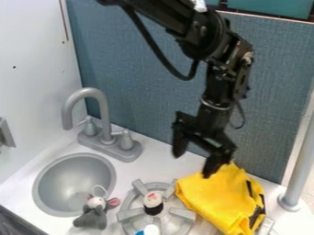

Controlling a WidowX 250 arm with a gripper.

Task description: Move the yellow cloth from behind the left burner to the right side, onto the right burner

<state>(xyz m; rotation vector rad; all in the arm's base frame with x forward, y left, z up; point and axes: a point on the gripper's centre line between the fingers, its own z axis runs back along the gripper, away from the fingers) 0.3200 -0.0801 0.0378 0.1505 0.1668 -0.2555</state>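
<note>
My gripper (196, 157) hangs open above the counter, in front of the blue-grey back panel, with nothing between its fingers. Its right fingertip is at the upper edge of a crumpled yellow cloth (215, 197) with black patches; whether they touch, I cannot tell. The cloth lies on the right of the counter, partly over the grey stove burner (129, 215). A small white, red and black object (153, 203) stands at the burner's middle. A grey plush mouse (94, 217) with pink ears rests at the lower right rim of the sink.
The round grey sink (61, 179) is at the left, with a grey faucet (103, 117) behind it. A blue and white object (149, 230) shows at the bottom edge. A grey post (300, 160) stands at the far right, and a white wall (36, 82) rises on the left.
</note>
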